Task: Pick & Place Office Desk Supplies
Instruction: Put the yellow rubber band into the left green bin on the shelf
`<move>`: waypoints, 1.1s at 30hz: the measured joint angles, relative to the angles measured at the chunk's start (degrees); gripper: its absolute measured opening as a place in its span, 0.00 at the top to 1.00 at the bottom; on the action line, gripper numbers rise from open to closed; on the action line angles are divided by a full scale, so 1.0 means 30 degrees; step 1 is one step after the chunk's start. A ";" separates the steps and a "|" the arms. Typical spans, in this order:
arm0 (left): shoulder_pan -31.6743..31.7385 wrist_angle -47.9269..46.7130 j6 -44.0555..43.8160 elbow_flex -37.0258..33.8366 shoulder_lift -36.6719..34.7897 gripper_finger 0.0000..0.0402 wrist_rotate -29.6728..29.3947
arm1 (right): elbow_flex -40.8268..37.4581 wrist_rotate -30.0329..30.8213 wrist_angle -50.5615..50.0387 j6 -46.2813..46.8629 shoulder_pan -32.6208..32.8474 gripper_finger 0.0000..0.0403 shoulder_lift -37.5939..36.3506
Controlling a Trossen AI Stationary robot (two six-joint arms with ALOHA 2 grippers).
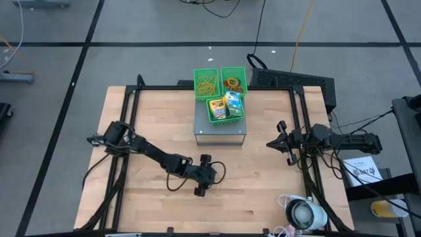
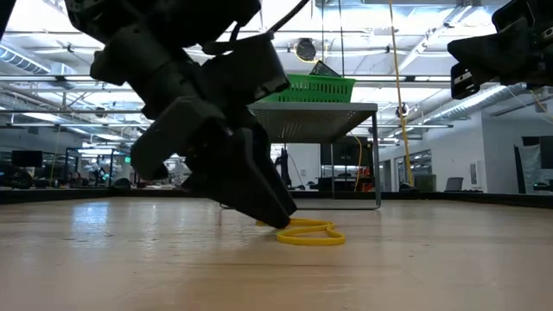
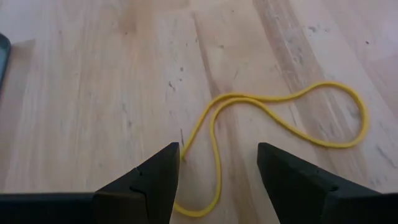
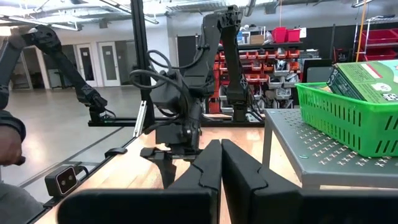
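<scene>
Grey floor crossed by dark lines surrounds the pale wooden worktop in the high view, and the low view looks past it into a hall of white ceiling beams and strip lights. At the worktop's upper centre a grey perforated stand carries green mesh bins holding a tangle of rubber bands, coloured rings, a crayon box and a green-white packet. A white round device sits at the lower right corner. Below centre, the left pincer is lowered to the wood, jaws released and standing either side of a yellow rubber band lying flat in a loose loop. At centre right, the right pincer is clenched on nothing, raised above the worktop.
</scene>
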 joint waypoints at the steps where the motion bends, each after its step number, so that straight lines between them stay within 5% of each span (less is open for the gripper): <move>1: 0.0076 0.0092 -0.0037 0.0010 0.0118 0.44 0.0008 | 0.0000 0.0000 0.0000 0.0000 -0.0001 1.00 0.0001; 10: 0.0897 0.0143 -0.1022 0.0051 0.0514 0.50 0.1772 | 0.0000 0.0000 0.0000 0.0000 0.0000 1.00 0.0004; 23: 0.1392 -0.0352 -0.1063 0.0036 0.0560 0.97 0.2486 | 0.0000 0.0000 0.0000 0.0000 0.0002 1.00 0.0005; 33: 0.1445 -0.0100 -0.1439 0.0007 0.0559 0.99 0.2389 | 0.0000 -0.0001 -0.0006 -0.0006 0.0002 1.00 -0.0002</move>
